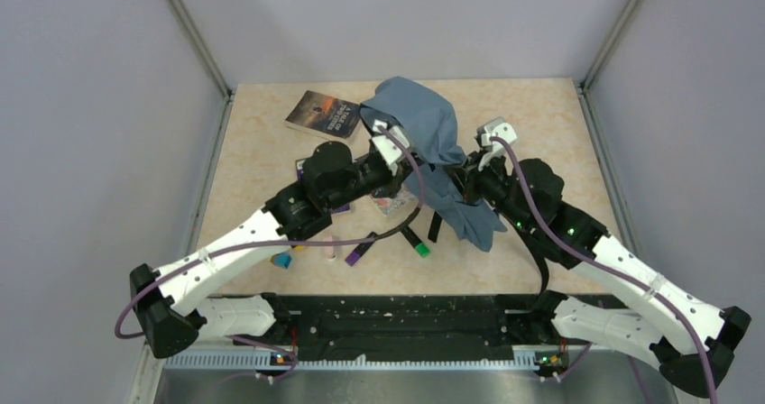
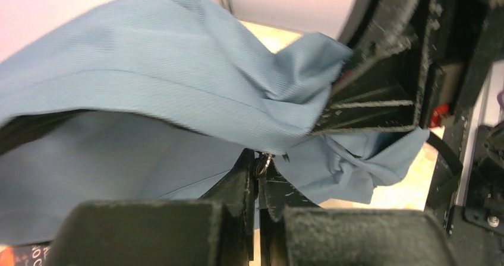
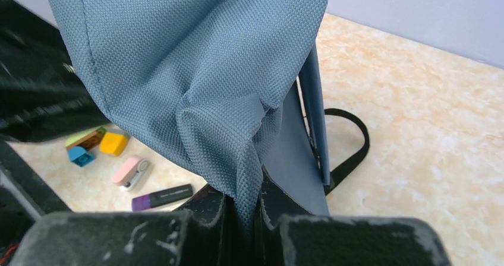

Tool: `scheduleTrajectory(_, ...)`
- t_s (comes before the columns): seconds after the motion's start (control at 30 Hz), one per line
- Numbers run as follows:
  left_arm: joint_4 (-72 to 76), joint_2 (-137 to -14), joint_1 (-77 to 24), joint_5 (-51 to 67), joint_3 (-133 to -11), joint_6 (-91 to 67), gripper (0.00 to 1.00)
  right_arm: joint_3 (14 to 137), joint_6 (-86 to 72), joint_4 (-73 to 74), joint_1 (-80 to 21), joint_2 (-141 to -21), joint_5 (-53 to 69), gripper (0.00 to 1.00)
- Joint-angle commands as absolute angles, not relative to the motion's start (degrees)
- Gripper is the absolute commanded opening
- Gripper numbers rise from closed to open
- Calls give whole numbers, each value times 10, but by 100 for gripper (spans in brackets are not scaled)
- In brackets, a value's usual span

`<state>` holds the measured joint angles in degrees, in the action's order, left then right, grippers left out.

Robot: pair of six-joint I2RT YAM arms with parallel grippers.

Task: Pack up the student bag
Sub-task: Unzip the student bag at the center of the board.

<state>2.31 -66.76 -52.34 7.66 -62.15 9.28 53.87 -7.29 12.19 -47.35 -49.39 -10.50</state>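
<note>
The student bag (image 1: 422, 126), slate-blue fabric, hangs bunched above the table between both arms. My left gripper (image 2: 260, 160) is shut, its tips pinching a small metal zipper pull (image 2: 264, 159) at the bag's seam, with fabric draped above and to the left. My right gripper (image 3: 245, 190) is shut on a vertical fold of the bag's woven cloth (image 3: 202, 70). A black strap (image 3: 352, 150) loops down onto the tabletop. In the left wrist view the right gripper's black body (image 2: 386, 82) sits close at the upper right, pressed into the cloth.
A dark-covered book (image 1: 325, 113) lies at the back left. To the front left of the bag lie a purple highlighter (image 3: 161, 196), a pink stapler-like item (image 3: 131, 172), a yellow block (image 3: 113, 142) and a blue block (image 3: 80, 156). A green-tipped marker (image 1: 417, 244) lies near the front.
</note>
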Motion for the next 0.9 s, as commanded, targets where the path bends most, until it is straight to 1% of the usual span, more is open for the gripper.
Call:
scheduleTrajectory(0.0,-14,-641,-483,49,-697,38,0,581,-42,112,-470,-495,-175,0)
scheduleTrajectory(0.1,-32,-639,-426,47,-716,4,0,583,-36,122,-470,-493,-193,0)
scheduleTrajectory(0.2,-31,-638,-371,69,-729,-39,0,582,-34,128,-470,-491,-187,0)
scheduleTrajectory(0.37,-61,-655,-323,66,-767,-56,0,580,-35,138,-470,-491,-172,0)
scheduleTrajectory(0.43,-69,-659,-315,91,-773,-61,0,581,-36,141,-470,-490,-174,0)
scheduleTrajectory(0.5,-67,-660,-315,137,-773,-67,0,584,-32,144,-470,-484,-169,18)
scheduleTrajectory(0.63,-61,-674,-315,209,-774,-113,0,595,-15,143,-471,-461,-139,70)
scheduleTrajectory(0.67,-61,-682,-315,224,-777,-125,0,596,-12,142,-470,-454,-126,78)
scheduleTrajectory(0.7,-61,-689,-315,238,-779,-139,0,598,-9,141,-470,-447,-108,84)
scheduleTrajectory(0.77,-62,-705,-316,261,-783,-162,0,597,-5,133,-470,-431,-76,90)
scheduleTrajectory(0.87,-67,-723,-315,271,-786,-181,0,595,-8,123,-470,-410,-47,93)
